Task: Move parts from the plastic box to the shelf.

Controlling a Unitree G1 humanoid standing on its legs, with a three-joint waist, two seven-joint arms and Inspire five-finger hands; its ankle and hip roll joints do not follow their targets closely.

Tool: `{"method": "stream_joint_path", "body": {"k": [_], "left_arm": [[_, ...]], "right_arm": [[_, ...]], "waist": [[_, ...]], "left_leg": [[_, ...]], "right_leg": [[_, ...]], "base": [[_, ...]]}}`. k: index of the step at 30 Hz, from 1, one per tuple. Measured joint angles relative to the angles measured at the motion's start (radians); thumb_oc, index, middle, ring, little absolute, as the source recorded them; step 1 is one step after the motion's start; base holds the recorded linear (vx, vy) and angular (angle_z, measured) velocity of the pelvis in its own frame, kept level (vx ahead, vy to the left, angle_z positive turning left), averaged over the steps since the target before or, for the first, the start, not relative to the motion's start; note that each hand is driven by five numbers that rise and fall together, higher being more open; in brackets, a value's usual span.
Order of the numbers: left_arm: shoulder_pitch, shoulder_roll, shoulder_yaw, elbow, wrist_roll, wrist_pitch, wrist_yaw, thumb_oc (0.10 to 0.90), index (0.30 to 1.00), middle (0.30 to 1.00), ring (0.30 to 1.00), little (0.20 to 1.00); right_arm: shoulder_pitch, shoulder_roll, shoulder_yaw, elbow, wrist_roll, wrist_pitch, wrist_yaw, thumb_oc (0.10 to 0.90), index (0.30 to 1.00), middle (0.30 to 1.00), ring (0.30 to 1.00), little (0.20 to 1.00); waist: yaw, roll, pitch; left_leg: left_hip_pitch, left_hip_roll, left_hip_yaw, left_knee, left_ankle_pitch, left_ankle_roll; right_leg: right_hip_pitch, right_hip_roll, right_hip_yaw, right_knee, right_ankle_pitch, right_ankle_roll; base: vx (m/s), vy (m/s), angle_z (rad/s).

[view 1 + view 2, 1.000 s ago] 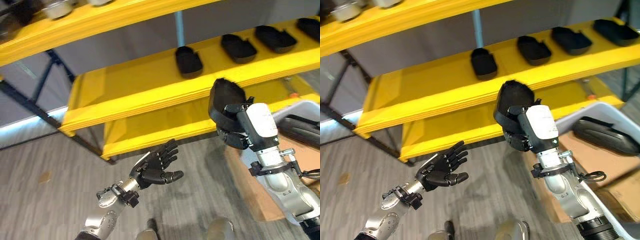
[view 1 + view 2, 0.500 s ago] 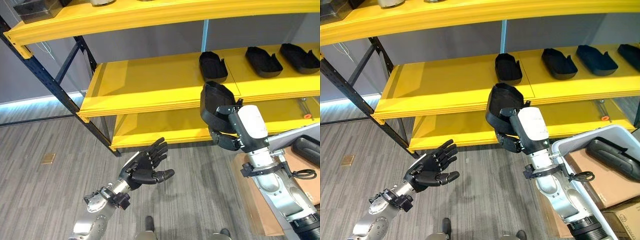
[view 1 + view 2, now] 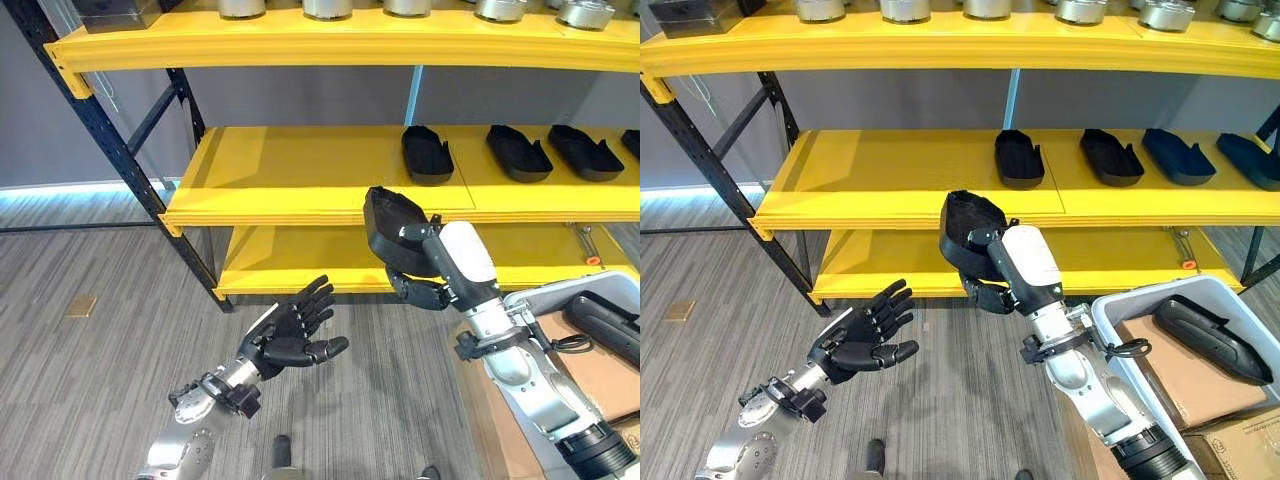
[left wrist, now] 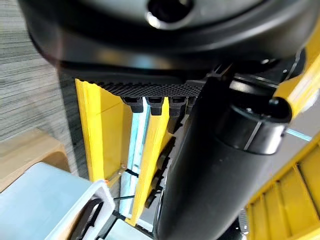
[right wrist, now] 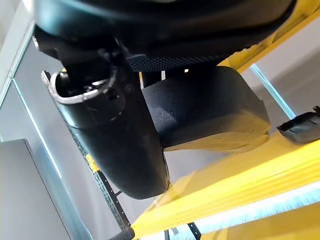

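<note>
- Left eye view: our right hand (image 3: 425, 285) was clamped on a black part (image 3: 392, 228), held up in front of the lip of the middle shelf (image 3: 300, 165), not yet over it. Our left hand (image 3: 295, 330) hung idle over the floor (image 3: 90, 350), fingers spread, holding nothing.
- Risk as we judged it: the part sat above the shelf lip, but dipping on the way in could clip the edge and twist the part out of the grip. It needed no lift first.
- Second risk: the free slot lay just left of the nearest placed part (image 3: 427, 155); drifting right could knock that one.
- Right eye view: the middle shelf was flat yellow board, bare on its left half, with a row of four black parts (image 3: 1113, 157) on the right. The plastic box (image 3: 1110, 310) sat low right with another part (image 3: 1210, 335) in it. Metal cans (image 3: 905, 8) lined the top shelf (image 3: 940, 40). A dark diagonal rack brace (image 3: 700, 160) ran on the left.
- Left wrist view: our thumb and straight fingers (image 4: 160, 105) showed against the yellow shelving (image 4: 97, 130).
- Right wrist view: the black part was pinned between thumb (image 5: 125, 150) and fingers, above the shelf edge (image 5: 235, 185).
</note>
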Motion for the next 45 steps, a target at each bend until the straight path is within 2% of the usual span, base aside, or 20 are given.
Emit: {"method": "stream_joint_path", "body": {"k": [3, 6, 7, 9, 11, 16, 23, 35, 40, 45], "left_arm": [[0.025, -0.016, -0.014, 0.000, -0.003, 0.000, 0.000, 0.900, 1.000, 1.000, 1.000, 1.000], [0.032, -0.039, -0.025, 0.000, -0.002, 0.001, -0.001, 0.900, 1.000, 1.000, 1.000, 1.000], [0.031, -0.042, -0.024, 0.005, -0.001, -0.002, 0.011, 0.900, 1.000, 1.000, 1.000, 1.000], [0.030, -0.054, -0.006, 0.035, -0.001, -0.004, 0.042, 0.900, 1.000, 1.000, 1.000, 1.000], [0.033, -0.069, 0.019, 0.055, -0.001, -0.004, 0.047, 0.900, 1.000, 1.000, 1.000, 1.000], [0.030, -0.079, 0.025, 0.061, 0.000, -0.001, 0.059, 0.900, 1.000, 1.000, 1.000, 1.000], [0.038, -0.078, 0.025, 0.061, 0.000, 0.001, 0.060, 0.900, 1.000, 1.000, 1.000, 1.000], [0.039, -0.078, 0.025, 0.061, 0.003, 0.002, 0.060, 0.900, 1.000, 1.000, 1.000, 1.000], [0.058, -0.076, 0.025, 0.061, 0.002, -0.008, 0.063, 0.900, 1.000, 1.000, 1.000, 1.000], [0.063, -0.074, 0.019, 0.061, 0.000, -0.017, 0.066, 0.900, 1.000, 1.000, 1.000, 1.000]], "right_arm": [[0.001, -0.020, 0.000, 0.002, 0.018, 0.000, 0.009, 0.400, 0.300, 0.300, 0.300, 0.300], [0.000, -0.028, -0.001, 0.002, 0.030, 0.000, 0.009, 0.400, 0.300, 0.300, 0.300, 0.300], [0.021, -0.018, -0.021, 0.011, 0.088, -0.020, 0.036, 0.400, 0.300, 0.300, 0.300, 0.300], [0.063, -0.004, -0.032, 0.033, 0.157, -0.023, 0.049, 0.400, 0.300, 0.300, 0.300, 0.300], [0.088, -0.005, -0.033, 0.052, 0.157, -0.010, 0.064, 0.400, 0.300, 0.300, 0.300, 0.300], [0.134, -0.015, -0.037, 0.090, 0.157, 0.027, 0.088, 0.400, 0.300, 0.300, 0.300, 0.300], [0.130, -0.021, -0.044, 0.083, 0.157, 0.027, 0.088, 0.400, 0.300, 0.300, 0.300, 0.300], [0.125, -0.038, -0.044, 0.061, 0.155, 0.027, 0.098, 0.400, 0.300, 0.300, 0.300, 0.300], [0.094, -0.048, -0.039, -0.022, 0.063, 0.019, 0.086, 0.400, 0.300, 0.300, 0.300, 0.300], [-0.004, -0.049, -0.027, -0.089, 0.014, 0.001, 0.065, 0.400, 0.300, 0.300, 0.300, 0.300]], "waist": [[-0.011, 0.012, -0.007], [-0.031, 0.012, -0.008], [-0.038, 0.013, -0.008], [-0.042, 0.017, -0.008], [-0.055, 0.022, -0.009], [-0.062, 0.041, -0.010], [-0.052, 0.046, -0.010], [-0.034, 0.046, -0.009], [-0.030, 0.034, -0.007], [-0.021, 0.017, -0.003]], "left_leg": [[0.020, 0.001, 0.007, 0.000, 0.000, -0.001], [0.030, 0.001, 0.007, 0.000, -0.002, -0.004], [0.028, 0.001, 0.013, 0.000, -0.002, -0.003], [0.024, -0.001, 0.019, 0.000, -0.003, -0.002], [0.018, -0.001, 0.018, 0.000, -0.003, -0.001], [0.020, -0.002, 0.019, 0.001, -0.001, -0.001], [0.031, -0.001, 0.019, 0.000, -0.003, 0.000], [0.031, -0.001, 0.019, 0.000, -0.002, -0.001], [0.022, -0.015, 0.017, 0.000, -0.003, -0.004], [0.006, -0.031, 0.007, 0.000, 0.000, -0.008]], "right_leg": [[0.034, 0.004, 0.003, -0.048, 0.027, 0.008], [0.055, 0.007, 0.001, -0.070, 0.040, 0.008], [0.052, 0.005, 0.003, -0.070, 0.038, 0.008], [0.046, 0.003, 0.005, -0.070, 0.036, 0.006], [0.042, 0.002, 0.003, -0.070, 0.036, 0.006], [0.042, 0.003, 0.003, -0.070, 0.038, 0.012], [0.056, 0.003, 0.001, -0.071, 0.036, 0.014], [0.056, 0.003, 0.001, -0.071, 0.039, 0.012], [0.050, -0.009, -0.003, -0.071, 0.038, 0.013], [0.045, -0.024, -0.016, -0.070, 0.037, 0.012]], "base": [[0.02, -0.050, -0.08], [0.01, -0.011, -0.02], [0.00, 0.000, 0.00], [0.01, 0.000, -0.04], [0.00, 0.000, 0.00], [0.00, 0.000, 0.00], [0.00, 0.000, 0.00], [0.07, 0.062, 0.00], [0.06, 0.093, 0.03], [0.03, 0.133, 0.08]]}}
